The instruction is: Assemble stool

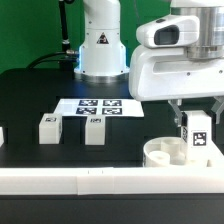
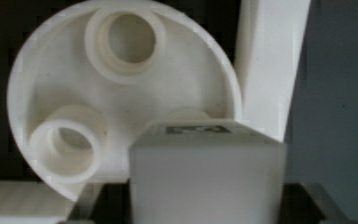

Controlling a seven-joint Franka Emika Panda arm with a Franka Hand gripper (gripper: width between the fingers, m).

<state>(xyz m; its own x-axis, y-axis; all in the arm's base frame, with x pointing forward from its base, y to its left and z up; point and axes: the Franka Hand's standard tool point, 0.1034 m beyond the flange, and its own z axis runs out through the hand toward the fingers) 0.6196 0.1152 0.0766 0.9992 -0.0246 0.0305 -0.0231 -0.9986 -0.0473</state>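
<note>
Round white seat (image 1: 160, 153) w/ ring sockets (image 2: 126, 40); 3 tagged legs: leg (image 1: 48, 129) + leg (image 1: 95, 130) on exterior view's left of seat, 3rd leg (image 1: 198, 143) clamped in pincer (image 1: 198, 126).

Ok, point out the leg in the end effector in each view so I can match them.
Exterior view: the leg is upright in the end effector, at the exterior view's right, by the seat.
Wrist view: the leg fills the foreground, in front of the seat.
Shared landmark: the round seat with its raised sockets.
</note>
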